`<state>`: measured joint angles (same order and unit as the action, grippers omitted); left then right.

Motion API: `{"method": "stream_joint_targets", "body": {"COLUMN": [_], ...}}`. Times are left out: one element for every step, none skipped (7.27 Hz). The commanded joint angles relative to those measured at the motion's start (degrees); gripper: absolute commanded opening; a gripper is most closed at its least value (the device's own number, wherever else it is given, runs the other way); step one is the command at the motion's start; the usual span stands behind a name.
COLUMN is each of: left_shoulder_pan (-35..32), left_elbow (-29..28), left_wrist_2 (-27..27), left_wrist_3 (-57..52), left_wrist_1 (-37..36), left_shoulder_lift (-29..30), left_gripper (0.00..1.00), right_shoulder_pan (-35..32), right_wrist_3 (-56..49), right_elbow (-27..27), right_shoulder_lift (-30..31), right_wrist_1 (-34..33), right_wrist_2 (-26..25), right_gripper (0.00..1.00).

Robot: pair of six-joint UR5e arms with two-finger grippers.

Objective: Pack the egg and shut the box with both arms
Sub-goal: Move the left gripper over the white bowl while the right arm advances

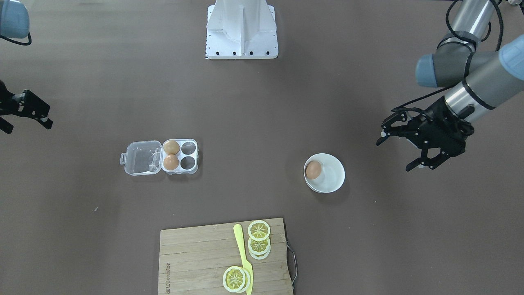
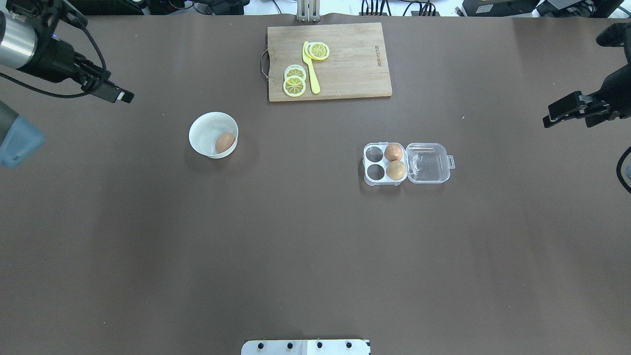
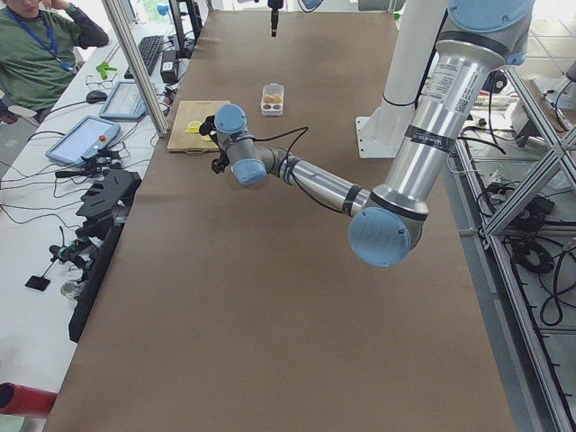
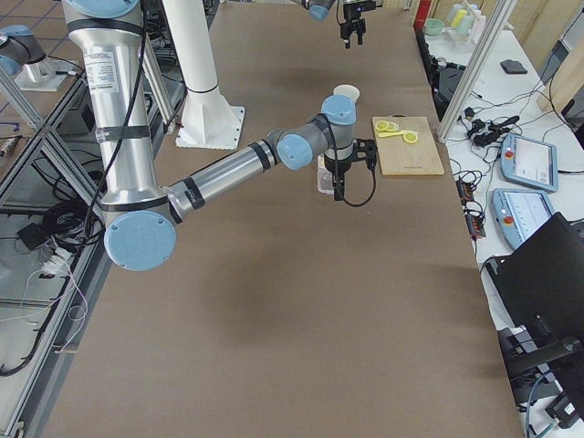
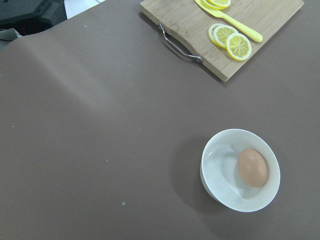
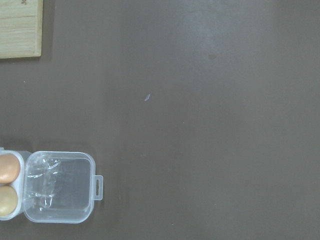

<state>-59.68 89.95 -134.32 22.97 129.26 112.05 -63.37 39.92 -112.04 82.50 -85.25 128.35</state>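
The egg (image 1: 313, 169) lies in a round white bowl (image 1: 335, 177); it also shows in the overhead view (image 2: 225, 142) and the left wrist view (image 5: 252, 167). The clear box (image 1: 181, 156) stands open, lid (image 1: 143, 157) flat beside it. Two brown eggs fill the cells by the hinge; the other two cells are empty. The box also shows from overhead (image 2: 384, 165). My left gripper (image 1: 394, 153) is open and empty, above the table beside the bowl. My right gripper (image 1: 28, 125) is open and empty, far out to the side of the box beyond its lid.
A wooden cutting board (image 1: 196, 262) with lemon slices (image 1: 258, 230) and a yellow plastic knife (image 1: 242, 252) lies at the table edge far from the robot. The white pedestal (image 1: 241, 28) stands at the robot's side. A person sits beyond the table in the exterior left view.
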Motion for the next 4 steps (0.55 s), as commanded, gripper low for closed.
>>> {"method": "stream_joint_targets", "body": {"left_shoulder_pan": [5.34,7.37,9.65,11.15], "left_elbow": [-1.87,-2.49,-3.54,-6.51], "left_wrist_2": [5.00,7.21,8.71,9.34], "left_wrist_3": [4.62,4.62,4.62,4.54], "left_wrist_1": [-0.06,-0.06,-0.06,-0.06], "left_shoulder_lift": [3.86,4.75,5.54,7.81], "left_gripper": [0.98,0.98,0.97,0.94], "right_shoulder_pan": [4.47,6.66,7.99,8.35], "right_wrist_3": [7.42,11.28,13.24,13.43], "right_elbow": [-0.02,0.07,-0.02,-0.02], "right_shoulder_lift": [-3.74,-5.58,-6.38,-6.48], "right_wrist_1": [0.00,0.00,0.00,0.00], "right_wrist_2": [-4.40,-6.17,-7.66,-7.77], "right_gripper": [0.99,0.99,0.99,0.99]}}
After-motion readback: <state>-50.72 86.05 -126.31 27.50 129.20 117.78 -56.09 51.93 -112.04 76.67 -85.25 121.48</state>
